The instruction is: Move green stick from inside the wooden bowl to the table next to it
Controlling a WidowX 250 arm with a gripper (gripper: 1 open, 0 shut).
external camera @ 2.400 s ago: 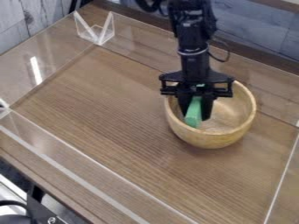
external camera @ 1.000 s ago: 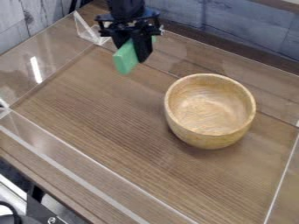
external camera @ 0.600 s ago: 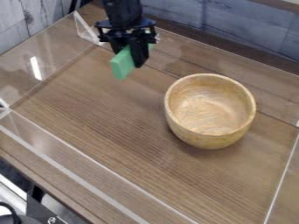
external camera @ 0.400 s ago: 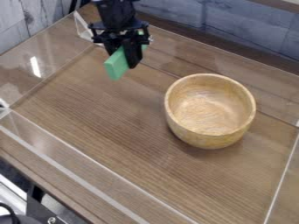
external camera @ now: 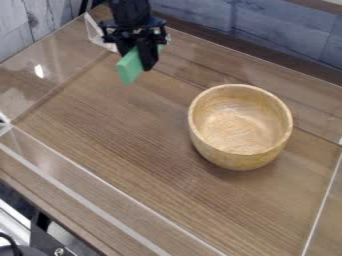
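At the far left, low clear walls (external camera: 30,150) are seen along the edge of the worktop (external camera: 120,150). To the right of these, in the far part of the scene, the green stick (external camera: 130,67) is found tilted, its lower end pointed towards the near left. It is pinched by the black jaws (external camera: 131,42), which are closed on its upper part. The stick appears to be held above the worktop, though its clearance cannot be judged with certainty from this angle. Further right, the wooden bowl (external camera: 241,126) is observed upright on the worktop, nothing inside it, well apart from the stick.
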